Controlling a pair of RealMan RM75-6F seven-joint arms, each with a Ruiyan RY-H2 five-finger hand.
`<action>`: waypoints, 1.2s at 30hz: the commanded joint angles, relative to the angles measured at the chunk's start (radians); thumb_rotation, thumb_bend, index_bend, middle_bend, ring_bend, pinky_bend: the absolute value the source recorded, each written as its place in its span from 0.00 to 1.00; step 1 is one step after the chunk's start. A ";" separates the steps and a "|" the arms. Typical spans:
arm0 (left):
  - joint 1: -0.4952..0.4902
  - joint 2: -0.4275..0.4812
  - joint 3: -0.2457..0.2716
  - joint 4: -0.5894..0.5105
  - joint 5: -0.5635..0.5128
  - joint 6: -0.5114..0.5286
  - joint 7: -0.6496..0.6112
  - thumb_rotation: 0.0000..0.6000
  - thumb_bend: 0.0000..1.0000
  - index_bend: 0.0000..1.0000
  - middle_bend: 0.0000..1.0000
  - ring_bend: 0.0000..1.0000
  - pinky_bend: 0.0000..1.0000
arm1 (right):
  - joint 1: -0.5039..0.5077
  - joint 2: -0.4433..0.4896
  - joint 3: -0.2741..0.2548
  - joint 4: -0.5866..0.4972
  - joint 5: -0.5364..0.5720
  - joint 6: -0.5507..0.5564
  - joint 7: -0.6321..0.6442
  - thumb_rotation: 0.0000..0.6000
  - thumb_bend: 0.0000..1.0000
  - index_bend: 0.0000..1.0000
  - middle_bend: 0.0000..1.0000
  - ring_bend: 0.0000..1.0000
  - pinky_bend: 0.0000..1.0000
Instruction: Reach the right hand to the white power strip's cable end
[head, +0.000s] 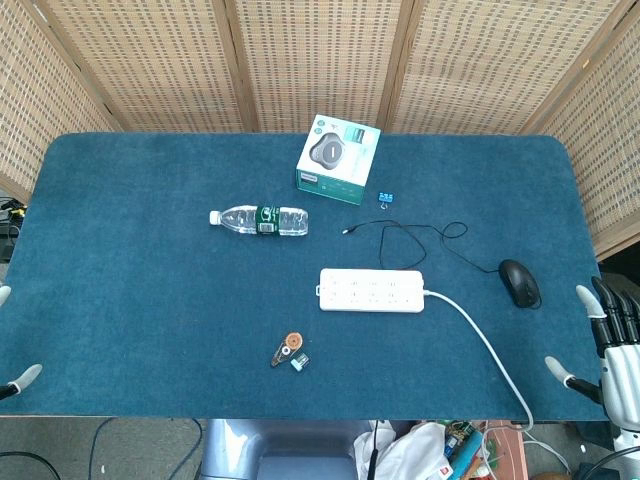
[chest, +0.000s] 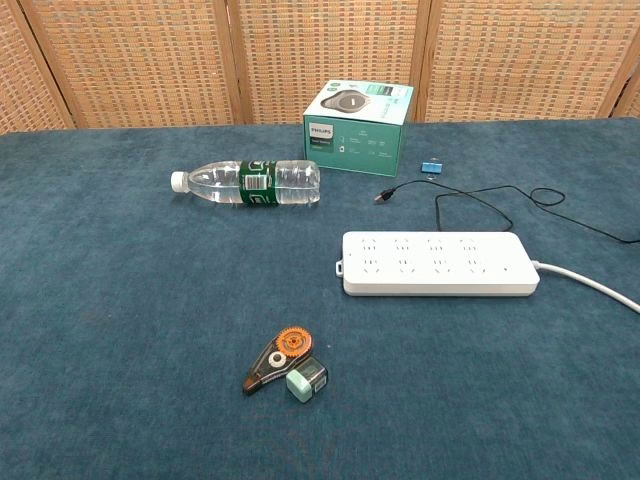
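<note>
The white power strip (head: 371, 291) lies flat near the middle of the blue tabletop (head: 130, 300), its long side along the front edge. Its cable end (head: 424, 293) faces the right edge, and the white cable (head: 480, 340) runs from there off the front edge. The right hand (head: 612, 345) sits at the front right corner, fingers spread and holding nothing, well apart from the strip. Of the left hand (head: 18, 378) only fingertips show at the left edge (I cannot tell its state). A black mouse (head: 519, 282) rests between strip and right edge.

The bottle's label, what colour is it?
Dark green, on the clear bottle; the chest view shows it best.
</note>
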 joint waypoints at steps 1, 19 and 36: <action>-0.001 0.001 -0.002 0.002 -0.005 -0.003 -0.002 1.00 0.00 0.00 0.00 0.00 0.00 | -0.001 -0.004 0.001 0.010 0.003 -0.001 0.005 1.00 0.00 0.00 0.00 0.00 0.00; -0.028 0.002 -0.021 -0.005 -0.043 -0.048 0.003 1.00 0.00 0.00 0.00 0.00 0.00 | 0.213 0.013 0.014 -0.045 0.022 -0.363 0.023 1.00 0.79 0.00 0.77 0.88 1.00; -0.048 0.001 -0.033 -0.014 -0.092 -0.094 0.026 1.00 0.00 0.00 0.00 0.00 0.00 | 0.460 -0.101 0.039 -0.064 0.367 -0.800 -0.253 1.00 0.87 0.20 0.78 0.89 1.00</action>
